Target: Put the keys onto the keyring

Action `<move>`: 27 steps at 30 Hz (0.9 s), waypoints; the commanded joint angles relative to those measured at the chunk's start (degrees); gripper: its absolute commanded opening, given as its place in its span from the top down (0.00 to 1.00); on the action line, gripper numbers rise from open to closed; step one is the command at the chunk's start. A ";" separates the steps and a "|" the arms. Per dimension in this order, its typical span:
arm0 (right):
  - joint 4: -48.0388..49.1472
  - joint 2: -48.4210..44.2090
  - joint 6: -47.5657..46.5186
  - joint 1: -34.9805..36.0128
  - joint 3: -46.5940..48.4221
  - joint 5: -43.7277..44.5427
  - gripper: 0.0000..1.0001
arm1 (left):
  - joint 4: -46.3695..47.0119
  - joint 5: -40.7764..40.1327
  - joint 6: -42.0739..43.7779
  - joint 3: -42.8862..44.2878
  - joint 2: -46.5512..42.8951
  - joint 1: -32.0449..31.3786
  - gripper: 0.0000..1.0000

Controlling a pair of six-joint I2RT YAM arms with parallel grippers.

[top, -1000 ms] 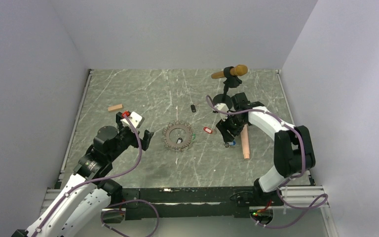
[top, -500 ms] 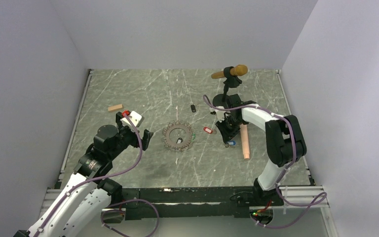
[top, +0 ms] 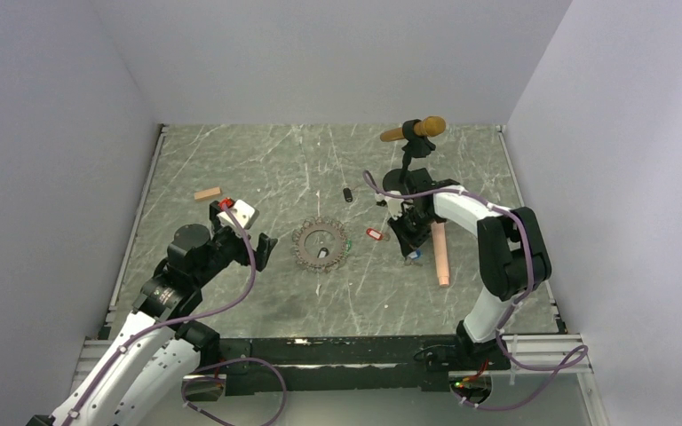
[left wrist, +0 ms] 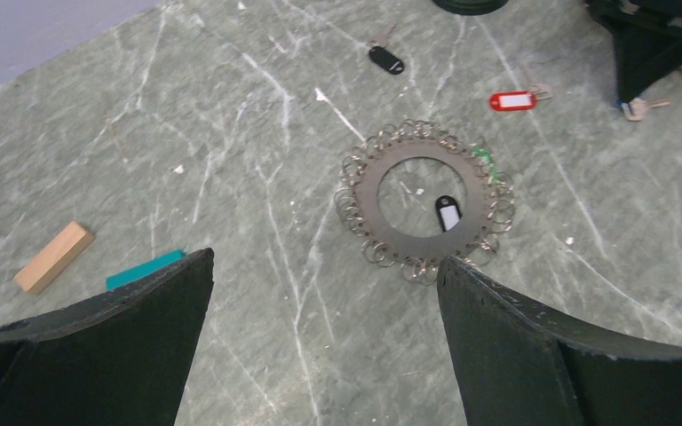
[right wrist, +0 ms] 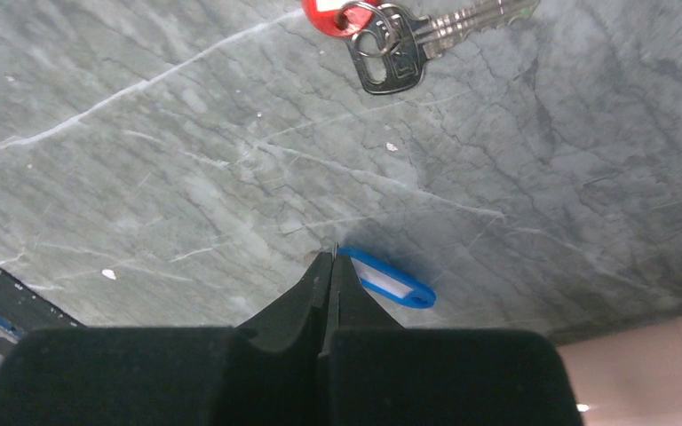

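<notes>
The keyring [left wrist: 382, 182] is a flat grey metal ring edged with several small wire loops, lying mid-table [top: 305, 245]. A black tag [left wrist: 447, 213] lies in its hole and a green tag [left wrist: 486, 165] sits at its rim. The red key [right wrist: 389, 53] [top: 373, 234] lies on the table between ring and right arm. My right gripper [right wrist: 331, 259] [top: 408, 249] points down at the table, shut. A thin metal sliver shows between its tips, and the blue key's tag [right wrist: 392, 284] juts out beside them. My left gripper [left wrist: 324, 262] [top: 241, 231] hovers open, short of the keyring.
A wooden dowel [top: 441, 253] lies just right of the right gripper. A black round-based stand [top: 398, 182] holding a wooden handle stands behind it. A small black piece [top: 348, 194] lies at the back middle. A wood block [left wrist: 53, 257] and a teal strip [left wrist: 142, 269] lie left.
The right gripper has gone from open to shut at the blue key, and its arm has drawn in slightly. The left arm has hardly moved.
</notes>
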 commanded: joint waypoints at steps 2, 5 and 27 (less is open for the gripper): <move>-9.25 -6.76 -13.67 0.86 10.38 -13.34 1.00 | 10.96 18.38 -0.77 -2.34 -4.39 0.55 0.01; -16.70 -9.10 -25.99 1.09 16.66 -21.40 1.00 | 20.65 27.81 -4.08 -5.31 -4.30 0.51 0.01; 32.89 -43.20 -21.16 23.11 -8.85 -24.23 1.00 | 46.32 37.17 -1.58 -7.57 8.78 -9.33 0.50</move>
